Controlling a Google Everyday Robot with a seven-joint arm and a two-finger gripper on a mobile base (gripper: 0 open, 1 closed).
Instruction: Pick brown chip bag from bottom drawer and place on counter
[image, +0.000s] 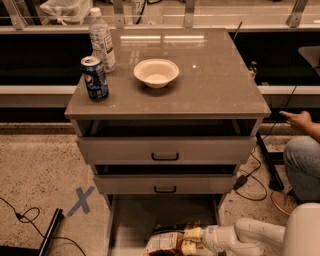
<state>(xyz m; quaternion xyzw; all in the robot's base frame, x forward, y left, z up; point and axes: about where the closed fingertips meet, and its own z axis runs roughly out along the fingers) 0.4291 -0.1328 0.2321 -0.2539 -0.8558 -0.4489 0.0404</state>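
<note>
At the near edge of the scene, the bottom drawer (135, 220) of a grey cabinet is pulled out, showing its pale floor. The brown chip bag (165, 242) lies in this drawer, near its front, crinkled, with a white label panel facing up. The robot's white arm (250, 232) reaches in from the near right, and the gripper (192, 236) sits against the right end of the bag, touching it. Whether it is gripping the bag or merely resting on it cannot be told.

On the speckled floor to the left of the drawer are a blue tape X (80, 201) and a black cable (25, 217).

Above the bottom drawer, the middle drawer (165, 184) and the top drawer (165, 149), both with black handles, stand slightly open.

Farther back, the glossy counter (215, 80) holds a blue soda can (95, 78) near its left edge, a clear plastic bottle (102, 40) just behind the can, and a pale bowl (156, 73) near the middle.

At the right edge, a seated person in jeans extends a hand (299, 120) toward the cabinet.
</note>
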